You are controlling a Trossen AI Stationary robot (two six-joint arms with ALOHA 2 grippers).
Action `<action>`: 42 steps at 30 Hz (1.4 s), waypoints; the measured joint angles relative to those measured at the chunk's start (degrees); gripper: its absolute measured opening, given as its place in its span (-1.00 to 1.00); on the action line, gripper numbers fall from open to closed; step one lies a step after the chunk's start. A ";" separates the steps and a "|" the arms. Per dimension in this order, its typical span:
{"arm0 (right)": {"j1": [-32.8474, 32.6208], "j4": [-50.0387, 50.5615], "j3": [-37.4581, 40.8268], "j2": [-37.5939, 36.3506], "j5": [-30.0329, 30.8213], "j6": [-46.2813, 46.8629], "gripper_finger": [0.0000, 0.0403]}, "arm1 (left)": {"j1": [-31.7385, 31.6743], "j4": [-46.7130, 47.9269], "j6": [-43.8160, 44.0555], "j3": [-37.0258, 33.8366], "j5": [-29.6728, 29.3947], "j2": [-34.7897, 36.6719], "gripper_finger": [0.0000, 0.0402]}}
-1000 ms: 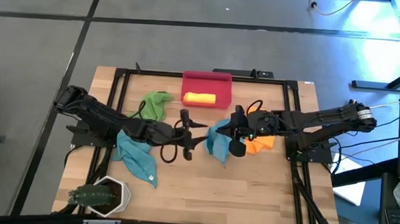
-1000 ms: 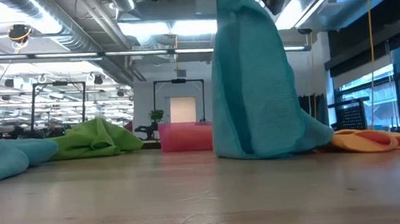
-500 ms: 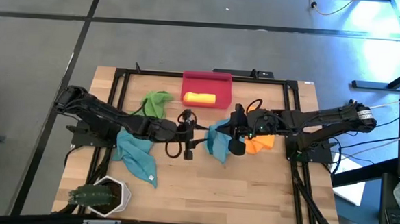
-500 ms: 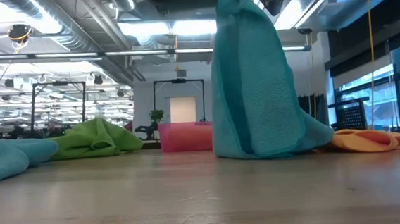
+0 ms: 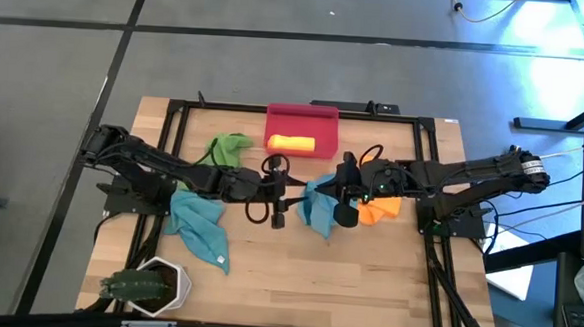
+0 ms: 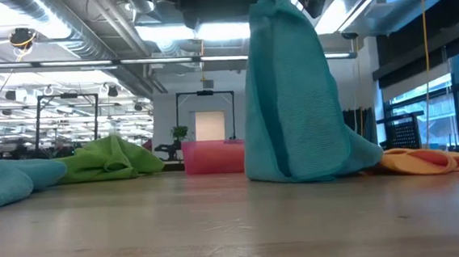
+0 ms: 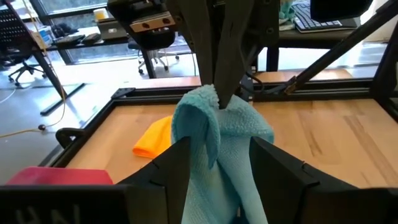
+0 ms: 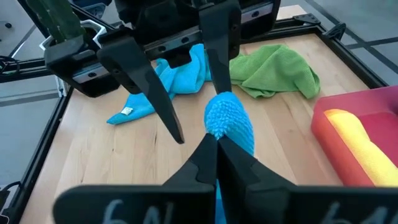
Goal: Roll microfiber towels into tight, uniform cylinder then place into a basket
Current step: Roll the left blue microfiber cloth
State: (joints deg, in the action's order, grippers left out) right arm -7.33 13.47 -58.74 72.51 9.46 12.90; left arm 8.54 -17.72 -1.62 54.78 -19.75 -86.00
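Two dark jointed arms, looped black cables, each gripper with long tapered black fingers.

Wooden table under green towel, two teal towels, orange towel, basket, plant pot.

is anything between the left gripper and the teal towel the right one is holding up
Nothing visible. The left gripper is open, with its fingers on either side of the hanging teal towel, which the right gripper pinches at the top.
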 joint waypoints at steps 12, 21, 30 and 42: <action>0.00 0.07 0.00 0.00 0.45 -0.09 -0.97 | -0.02 -0.06 -0.69 0.00 2.19 0.00 -0.90; 0.07 1.76 0.00 0.00 3.71 -0.69 -0.65 | -0.02 -0.29 -4.00 2.57 2.91 0.00 -1.00; 0.05 12.51 -3.46 -0.01 4.63 2.18 -0.19 | -1.61 8.56 -5.83 7.21 2.76 0.02 -1.00; -8.23 16.44 1.43 -0.04 8.42 12.34 -0.18 | -6.29 9.52 -7.09 7.39 2.80 2.73 -1.00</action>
State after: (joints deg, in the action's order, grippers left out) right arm -15.56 29.92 -57.31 72.47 17.88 25.24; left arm 2.24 -8.20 -8.72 62.17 -16.95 -83.26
